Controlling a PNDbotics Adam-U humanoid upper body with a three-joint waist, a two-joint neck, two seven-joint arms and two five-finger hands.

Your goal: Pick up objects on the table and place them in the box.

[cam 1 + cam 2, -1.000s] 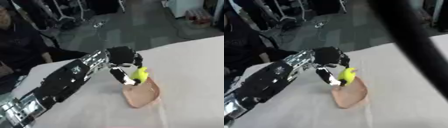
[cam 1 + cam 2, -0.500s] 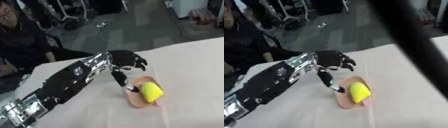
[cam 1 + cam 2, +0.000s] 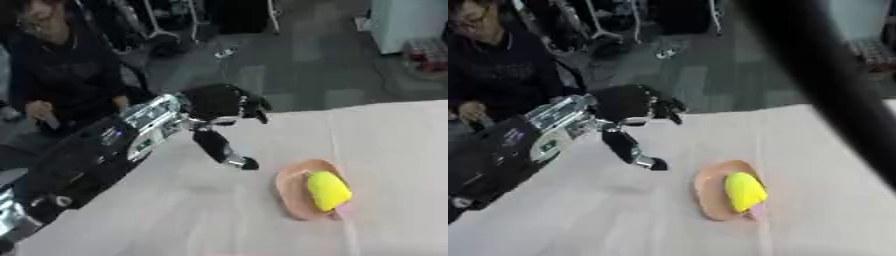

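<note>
A yellow oblong object (image 3: 327,189) lies in a shallow tan, roughly oval dish (image 3: 293,190) on the pale table. A small pink bit shows at its near end. My left hand (image 3: 219,102) hovers up and to the left of them, apart from both, with its thumb pointing down toward the table and the other fingers spread and relaxed. It holds nothing. The black and silver left arm runs from the lower left. My right hand shows in no view; only a dark blurred bar (image 3: 824,75), perhaps my right arm, crosses the right eye view.
The table (image 3: 201,215) is covered in a pale cloth, and its far edge runs diagonally behind my hand. Beyond it lie a grey floor, cables and equipment stands. A person in dark clothes sits at the far left.
My left hand has let go of the yellow object, which now lies in the tan dish. The hand has drawn back up and to the left. The camera has shifted as well.
</note>
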